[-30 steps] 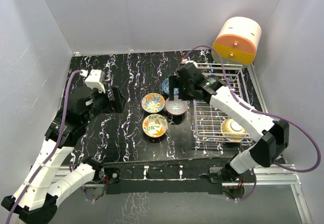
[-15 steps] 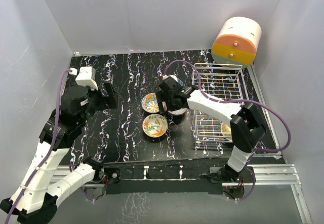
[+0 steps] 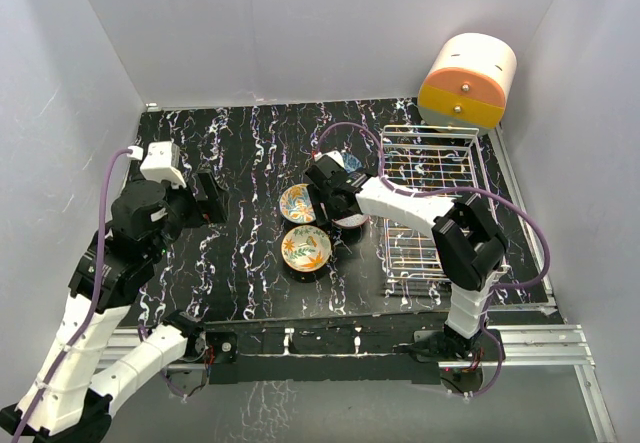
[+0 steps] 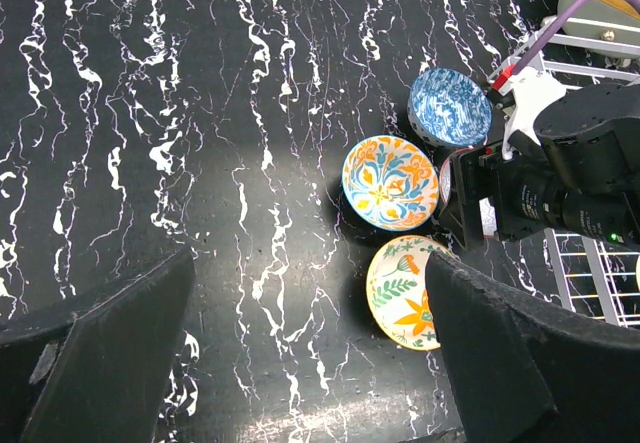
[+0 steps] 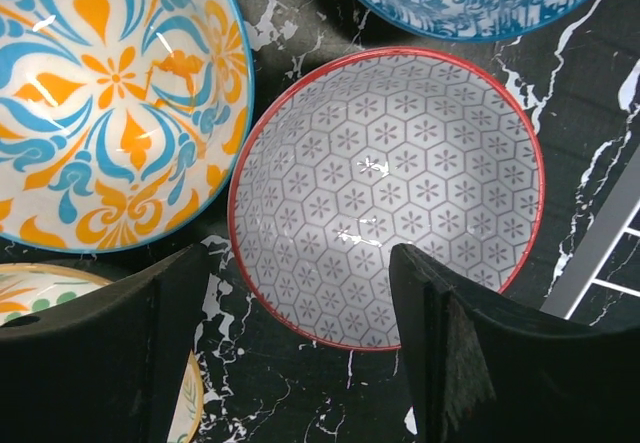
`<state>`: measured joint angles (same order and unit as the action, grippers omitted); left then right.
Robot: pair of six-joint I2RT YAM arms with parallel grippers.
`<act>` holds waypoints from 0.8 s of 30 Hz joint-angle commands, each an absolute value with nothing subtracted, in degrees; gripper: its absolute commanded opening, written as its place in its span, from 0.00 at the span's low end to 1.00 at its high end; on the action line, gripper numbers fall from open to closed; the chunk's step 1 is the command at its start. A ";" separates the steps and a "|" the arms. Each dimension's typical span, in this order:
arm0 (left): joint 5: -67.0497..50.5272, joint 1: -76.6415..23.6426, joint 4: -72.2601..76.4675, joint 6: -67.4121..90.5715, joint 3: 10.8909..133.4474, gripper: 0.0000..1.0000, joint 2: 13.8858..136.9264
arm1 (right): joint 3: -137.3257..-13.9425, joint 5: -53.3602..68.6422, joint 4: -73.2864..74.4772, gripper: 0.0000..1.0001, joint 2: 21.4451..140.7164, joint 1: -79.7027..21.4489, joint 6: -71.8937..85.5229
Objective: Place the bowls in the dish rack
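Jaws on the left arm [image 3: 140,213] are hanging released, wide apart with nothing between them, high over the left part of the desk [image 3: 250,133]. They are likely being held off there so that the other arm is getting free room at the bowls.

Four bowls are sitting upright on the desk in a tight cluster near its middle. The orange-blue bowl [image 4: 390,183] is leftmost, the yellow-rimmed bowl [image 4: 408,293] is nearer the bases, the blue bowl [image 4: 450,106] is behind, and the red-rimmed bowl [image 5: 385,198] is on the rack side.

The right arm [image 3: 400,198] is arching in from the right. Its jaws are hovering released just above the red-rimmed bowl, whose near rim is showing between the two fingers. I judge this is lining up a pinch on that bowl, it being closest to the rack [image 3: 432,163].

Crowding is making the approach tight — a finger going down outside the rim is risking a nudge to the neighbours. The rack is lying just beside the cluster with no bowl showing in its visible part — the arm's elbow is covering its near end.
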<state>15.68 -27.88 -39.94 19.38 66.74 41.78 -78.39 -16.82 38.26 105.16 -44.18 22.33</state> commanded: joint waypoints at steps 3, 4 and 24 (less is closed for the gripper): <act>15.99 -28.12 -40.87 19.60 67.01 0.97 41.96 | -81.08 -21.09 34.87 0.71 106.45 -44.19 20.60; 15.97 -28.12 -40.88 19.60 67.08 0.97 42.05 | -81.12 -21.02 34.86 0.70 106.74 -44.15 20.43; 15.97 -28.12 -41.91 20.34 65.87 0.97 40.71 | -78.11 -20.67 31.90 0.52 109.68 -44.13 20.36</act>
